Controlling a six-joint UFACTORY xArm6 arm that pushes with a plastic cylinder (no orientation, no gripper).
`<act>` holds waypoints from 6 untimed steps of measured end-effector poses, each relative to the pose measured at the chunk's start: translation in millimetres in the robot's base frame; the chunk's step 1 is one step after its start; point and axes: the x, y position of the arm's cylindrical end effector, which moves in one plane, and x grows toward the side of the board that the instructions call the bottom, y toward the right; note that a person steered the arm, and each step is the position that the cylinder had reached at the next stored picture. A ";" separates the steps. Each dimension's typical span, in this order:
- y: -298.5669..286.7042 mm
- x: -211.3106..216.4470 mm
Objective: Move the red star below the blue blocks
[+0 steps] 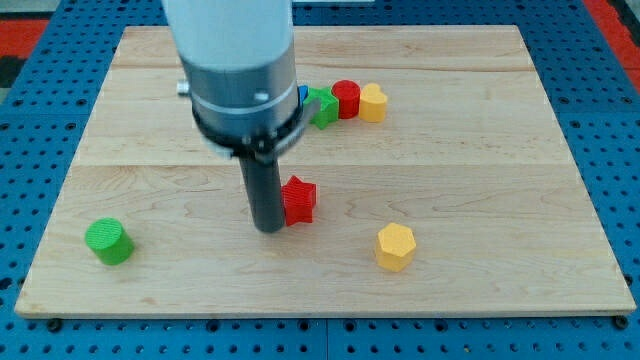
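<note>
Closest to the lens: grey arm housing [240,70], blocking much of the upper middle, with the dark rod dropping to my tip [268,228] on the counter [500,150]. No jaws on this end effector, just a plain rod, so nothing to open or close.

Red star [299,199]: near the middle of the board, pressed against or just beside the rod's right flank as seen in the view. Of the blue blocks [302,94], only a sliver showing at the housing's edge, toward the view's top; possibly more hidden behind the arm, hard to say.

For the step in hand: judge the star as already lower than that sliver, roughly in line. Push slowly, through the star's centre, to avoid spinning it off the rod. Stop well short of the cluster above: green block [322,106], red cylinder [346,98], yellow block [372,102], all touching in a row.

Further out: yellow hexagon [395,246] at lower right, green cylinder [108,241] at lower left, both well apart from the star.

Pale wooden planks, smooth, good for sliding. Blue perforated base [620,100] all around.
</note>
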 end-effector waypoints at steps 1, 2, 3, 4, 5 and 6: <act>6.9 -38.5; 2.9 -16.6; 21.2 29.3; 54.0 20.1; 51.0 -39.4; 51.7 -71.3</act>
